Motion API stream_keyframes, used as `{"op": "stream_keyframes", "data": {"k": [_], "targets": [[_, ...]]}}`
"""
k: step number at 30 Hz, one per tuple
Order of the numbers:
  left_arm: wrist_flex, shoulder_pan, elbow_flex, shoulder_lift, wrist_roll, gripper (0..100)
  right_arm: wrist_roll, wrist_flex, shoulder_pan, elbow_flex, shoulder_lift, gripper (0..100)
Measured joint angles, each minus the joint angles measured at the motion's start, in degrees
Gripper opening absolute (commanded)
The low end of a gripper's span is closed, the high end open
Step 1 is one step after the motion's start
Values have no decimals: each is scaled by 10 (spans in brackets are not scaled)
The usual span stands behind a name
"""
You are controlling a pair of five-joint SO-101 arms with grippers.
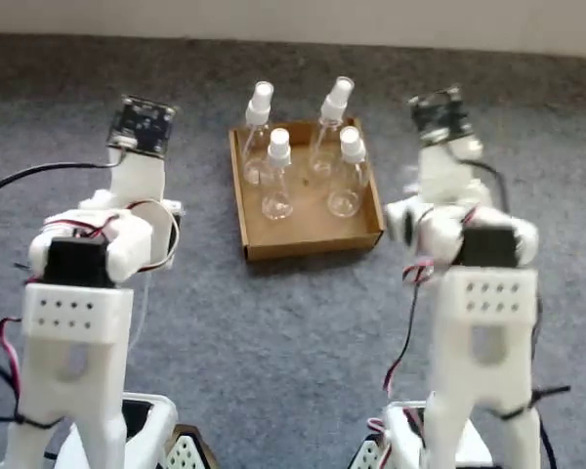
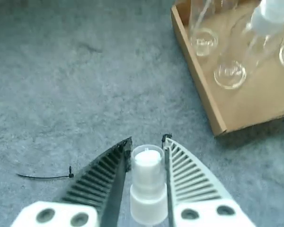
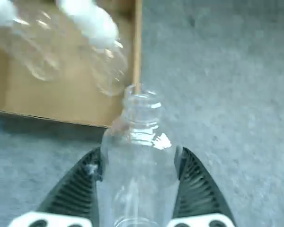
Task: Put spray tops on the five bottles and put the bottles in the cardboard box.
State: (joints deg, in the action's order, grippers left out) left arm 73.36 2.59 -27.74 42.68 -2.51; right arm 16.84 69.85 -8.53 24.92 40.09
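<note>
Left gripper (image 2: 147,142): your jaws are closed on the spray top (image 2: 147,184), which lies lengthwise between the fingers over the grey carpet (image 2: 85,85), well short of the box
Right gripper (image 3: 138,158): your jaws clamp the open bottle (image 3: 141,123) around its body, leaving the bare neck free past the fingertips, likely so a top can go on
Cardboard box (image 1: 313,242): it sits on the carpet between your two arms and a little beyond them, within reach of either
Four capped bottles (image 1: 276,176): they stand upright inside the box, each already wearing a white top
Progress: by the look of it, you have only this last bottle to cap and box
Next move: you probably need to bring top and neck together in line before turning or pressing
Risk: the clear bottle looks smooth and may twist in your grip
Cable tie (image 2: 42,177): it lies loose on the carpet, apart from the work
</note>
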Motion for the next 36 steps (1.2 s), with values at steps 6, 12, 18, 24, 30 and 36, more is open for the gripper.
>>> {"op": "stream_keyframes", "data": {"k": [6, 12, 18, 24, 30, 36], "targets": [[-2, 0, 46, 55, 30, 4, -49, -156, -209, 223, 172, 5], [-52, 1, 105, 80, 38, 4, -54, -231, -316, 362, 236, 5], [-58, -37, 193, 81, 87, 4, -54, -241, -319, 384, 246, 5], [-62, -140, 233, 84, 123, 4, -92, -371, -330, 454, 254, 4], [-109, -213, 234, 84, 132, 4, -113, -510, -332, 594, 355, 4], [-148, -259, 234, 84, 132, 4, -115, -514, -322, 648, 485, 4]]}}
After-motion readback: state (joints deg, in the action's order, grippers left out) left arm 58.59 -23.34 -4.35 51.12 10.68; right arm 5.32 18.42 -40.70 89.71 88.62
